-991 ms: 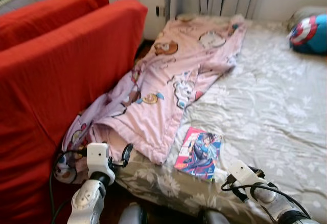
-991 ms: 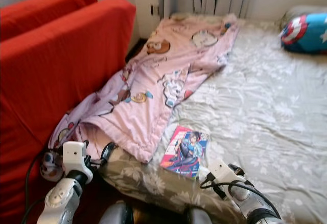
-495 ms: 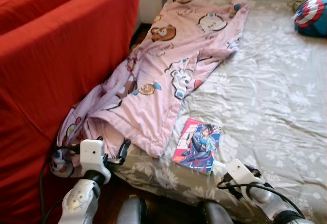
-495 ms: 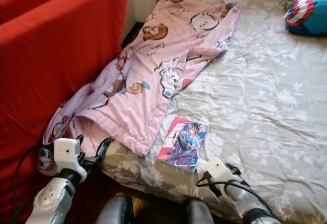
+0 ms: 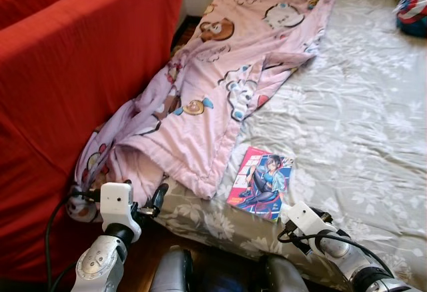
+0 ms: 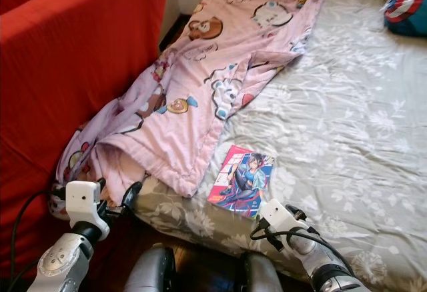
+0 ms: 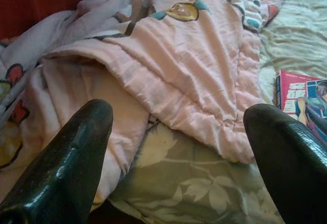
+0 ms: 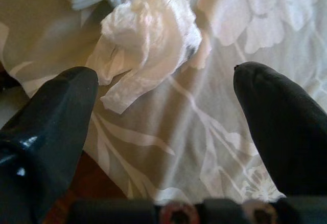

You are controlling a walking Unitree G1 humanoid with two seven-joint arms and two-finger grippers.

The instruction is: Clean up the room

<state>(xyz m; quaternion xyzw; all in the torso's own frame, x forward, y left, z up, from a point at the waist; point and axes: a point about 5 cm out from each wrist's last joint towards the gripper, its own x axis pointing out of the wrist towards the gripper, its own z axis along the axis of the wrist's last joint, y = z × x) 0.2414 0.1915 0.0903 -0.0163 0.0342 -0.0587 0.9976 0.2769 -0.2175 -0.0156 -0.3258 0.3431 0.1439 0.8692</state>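
**A:** ok so nearest thing first. The right gripper point(image 8: 163, 132) hangs low at the bed's front edge, fingers point(image 8: 48, 127) spread wide with nothing held. Right in front of it there's a crumpled white tissue point(image 8: 145, 42) lying on the grey flowered sheet, just beside the corner of a book.

**B:** Same comic-looking book point(image 5: 260, 183) from the head camera? Flat near the front edge of the bed point(image 5: 360, 125)?

**A:** yep. The left gripper point(image 7: 173, 147) is also open and empty. It's off to the left, pointed at the bunched end of the pink cartoon blanket point(image 5: 220, 85) where that spills over the bed edge toward the red sofa point(image 5: 73, 72).

**B:** Anything different from a second ago?

**A:** mostly the view. The whole scene has slid up and closer, so I'd say the robot leaned in over the bed. The blanket and book haven't moved on the sheet. Both arms sit about where they were.

**B:** So for cleaning up?

**A:** nothing's picked up yet. My guess is the tissue is first since the right gripper is lined up on it. Far back there's a round red-white-blue cushion point(image 5: 412, 9) by the bed's far corner.
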